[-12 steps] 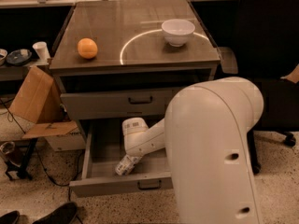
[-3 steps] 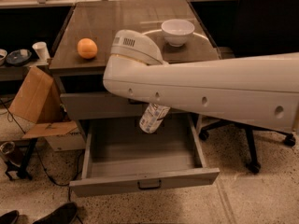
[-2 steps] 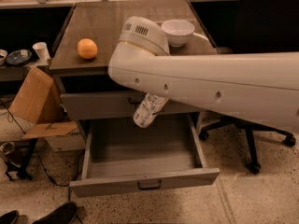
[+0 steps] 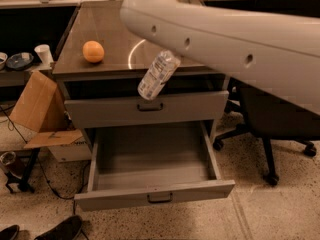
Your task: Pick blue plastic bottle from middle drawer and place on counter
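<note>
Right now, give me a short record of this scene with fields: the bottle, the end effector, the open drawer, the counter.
blue plastic bottle: tilted, hanging in the air before the counter's front edge, upper end under the arm
end effector: hidden behind the arm, at the bottle's upper end
middle drawer: pulled open, floor bare
counter: orange on its left part

Tool hidden behind the arm [image 4: 225, 29], where the bottle's [image 4: 157, 75] upper end disappears. Arm covers the worktop's [image 4: 102, 21] right half. Chair [image 4: 280, 114] cut by right edge.
</note>
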### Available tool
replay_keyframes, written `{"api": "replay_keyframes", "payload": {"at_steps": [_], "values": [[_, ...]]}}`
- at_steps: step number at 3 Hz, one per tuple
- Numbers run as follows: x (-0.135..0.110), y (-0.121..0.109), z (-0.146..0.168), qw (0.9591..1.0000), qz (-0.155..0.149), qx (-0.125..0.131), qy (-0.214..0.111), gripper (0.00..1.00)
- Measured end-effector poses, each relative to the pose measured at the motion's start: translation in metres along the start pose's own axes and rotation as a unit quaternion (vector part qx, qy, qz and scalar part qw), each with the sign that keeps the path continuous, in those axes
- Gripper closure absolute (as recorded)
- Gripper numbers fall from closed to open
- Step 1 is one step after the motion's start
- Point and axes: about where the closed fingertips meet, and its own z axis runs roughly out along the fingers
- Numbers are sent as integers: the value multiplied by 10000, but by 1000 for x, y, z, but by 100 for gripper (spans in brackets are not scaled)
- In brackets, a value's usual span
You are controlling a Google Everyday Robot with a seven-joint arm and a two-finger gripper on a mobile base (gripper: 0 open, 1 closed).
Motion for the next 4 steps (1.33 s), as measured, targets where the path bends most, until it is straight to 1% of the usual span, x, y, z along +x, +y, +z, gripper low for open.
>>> {"api": "replay_keyframes", "payload": {"at_steps": [1, 2, 3, 4], "values": [[50, -30, -6, 9992, 366, 162, 77, 100], [96, -53, -17, 9961, 755, 376, 267, 100], [110, -82, -23, 9930, 828, 605, 590, 100], [116, -105, -23, 9901, 644, 807, 953, 100]]}}
